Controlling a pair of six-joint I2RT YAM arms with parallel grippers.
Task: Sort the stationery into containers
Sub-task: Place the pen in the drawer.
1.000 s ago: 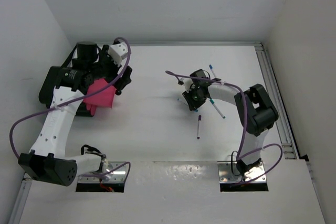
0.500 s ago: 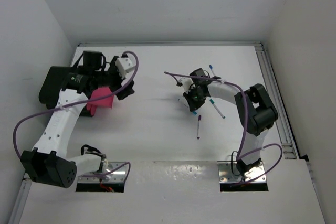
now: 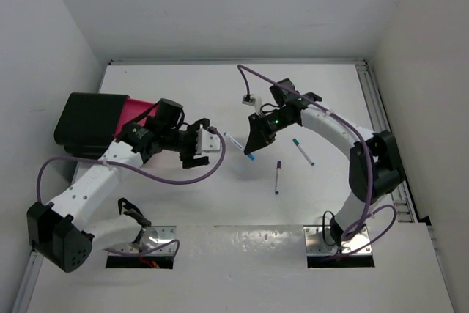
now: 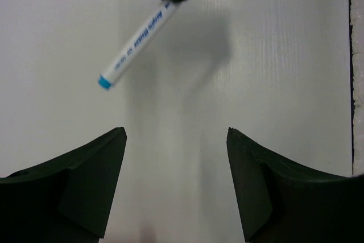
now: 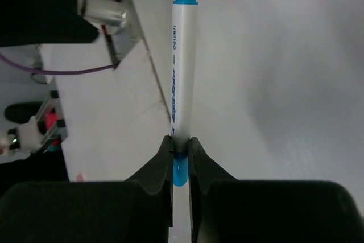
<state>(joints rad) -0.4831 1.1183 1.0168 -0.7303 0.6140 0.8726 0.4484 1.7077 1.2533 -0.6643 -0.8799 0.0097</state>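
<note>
Pen pose for handover: thin white plastic pen with blue ends is clamped by one end in the right gripper, off the white table, long axis pointing at the left gripper, which gapes wide just short of the free tip.

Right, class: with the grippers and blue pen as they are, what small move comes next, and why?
The right gripper pinches the blue pen by one end, held in the air and aimed toward the left gripper, whose jaws stand open just short of it. So probably: ease the left gripper forward around the pen's free end, then close.
</note>
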